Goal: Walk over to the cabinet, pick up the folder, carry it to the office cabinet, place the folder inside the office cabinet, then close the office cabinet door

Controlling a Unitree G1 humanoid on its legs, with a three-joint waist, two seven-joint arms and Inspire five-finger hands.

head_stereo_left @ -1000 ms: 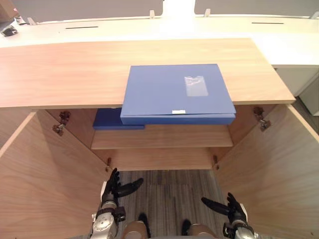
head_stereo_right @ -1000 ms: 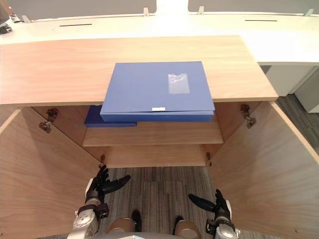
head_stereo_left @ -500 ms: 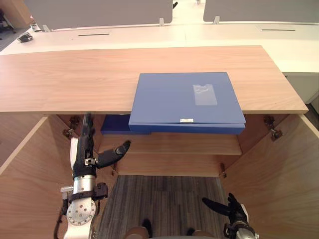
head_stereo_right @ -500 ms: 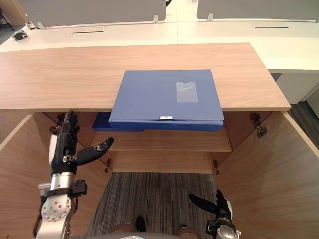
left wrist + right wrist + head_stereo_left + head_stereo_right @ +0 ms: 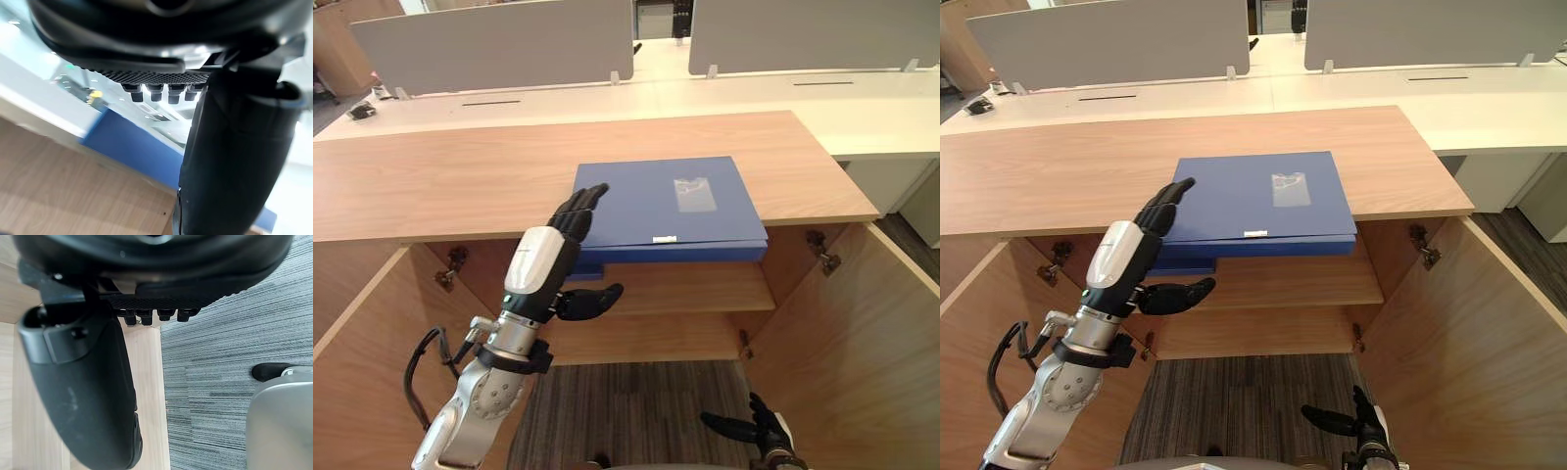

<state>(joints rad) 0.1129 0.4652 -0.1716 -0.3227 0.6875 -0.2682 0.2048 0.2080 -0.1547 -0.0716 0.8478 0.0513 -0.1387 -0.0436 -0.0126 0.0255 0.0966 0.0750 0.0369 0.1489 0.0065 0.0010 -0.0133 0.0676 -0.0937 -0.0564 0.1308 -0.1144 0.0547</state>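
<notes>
Lying at the front edge of the cabinet top [image 5: 440, 176] is the folder [image 5: 666, 201]. Left hand [image 5: 543, 264], fingers straight and empty, hovers at its left corner; right hand [image 5: 754, 428] hangs open, low. A darker folder [image 5: 1190, 264] sits underneath.

Two grey divider screens [image 5: 499, 44] stand at twelve o'clock along a white desk [image 5: 862, 103]. A small dark object [image 5: 360, 111] lies at ten o'clock, and grey striped carpet [image 5: 636, 411] lies at six.
</notes>
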